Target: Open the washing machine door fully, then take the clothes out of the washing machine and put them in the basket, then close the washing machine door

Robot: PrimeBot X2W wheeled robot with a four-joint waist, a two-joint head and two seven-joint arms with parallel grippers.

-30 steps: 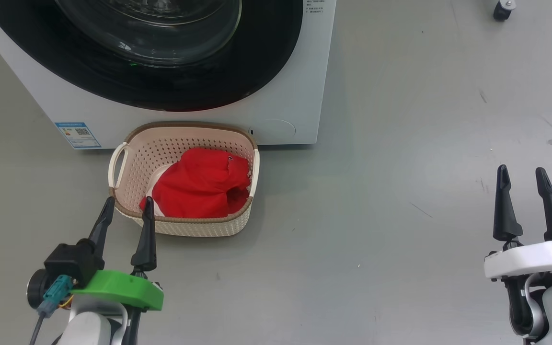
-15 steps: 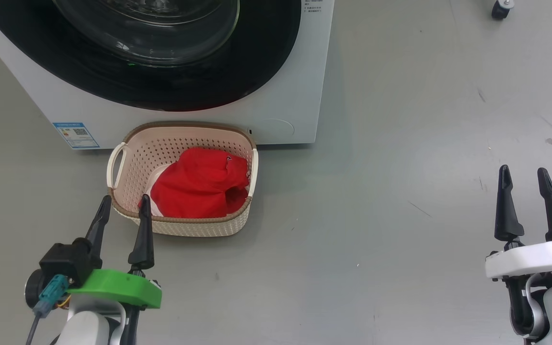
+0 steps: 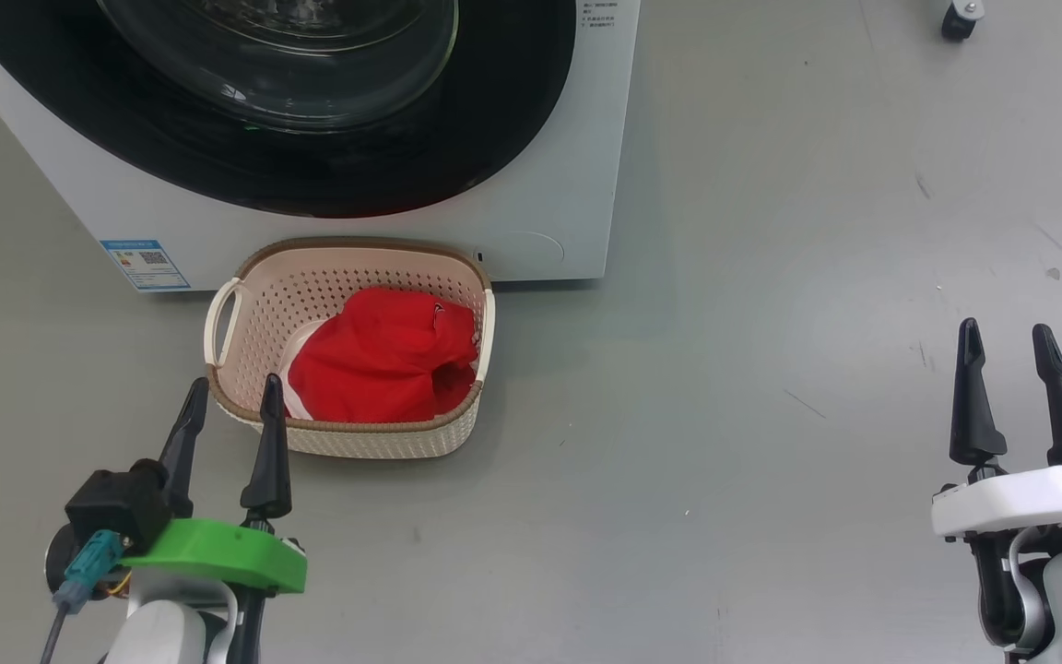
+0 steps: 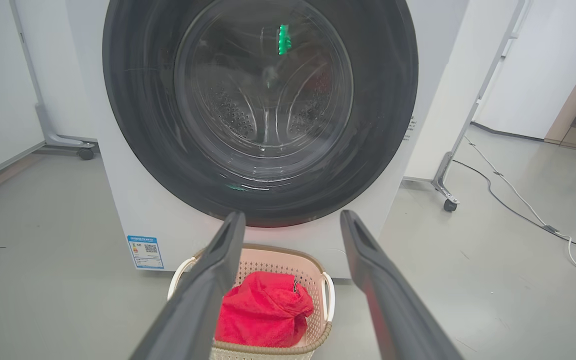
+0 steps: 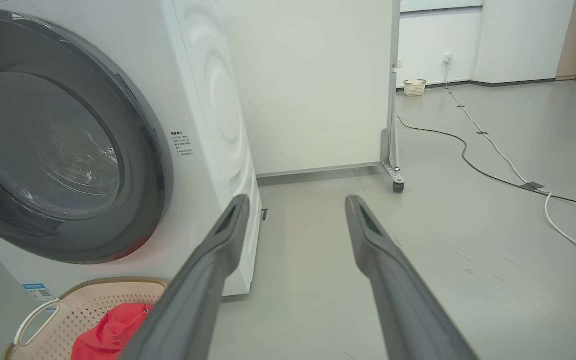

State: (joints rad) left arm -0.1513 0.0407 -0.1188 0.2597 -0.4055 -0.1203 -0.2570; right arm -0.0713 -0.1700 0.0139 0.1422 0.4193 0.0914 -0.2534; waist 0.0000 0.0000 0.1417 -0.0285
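Lower left: left gripper (image 3: 235,382), fingers apart, clamped on nothing, tips overlapping the near-left corner of the basket (image 3: 360,245) in the head view, contact unclear; wrist cut off by the frame edge. Behind, blue sticker (image 3: 144,264) on the washing machine (image 3: 540,221), print too small to read. Door (image 3: 337,180) shut flush against the front, upper part cut off in the head view; drum hazy through the glass in the left wrist view. Basket on the floor (image 3: 725,415), touching the machine or just short of it, hard to tell. Clothes (image 3: 374,369) bunched inside, toward its right side, underside hidden. Lower right: right gripper (image 3: 1005,326), fingers apart, empty, well apart from the basket
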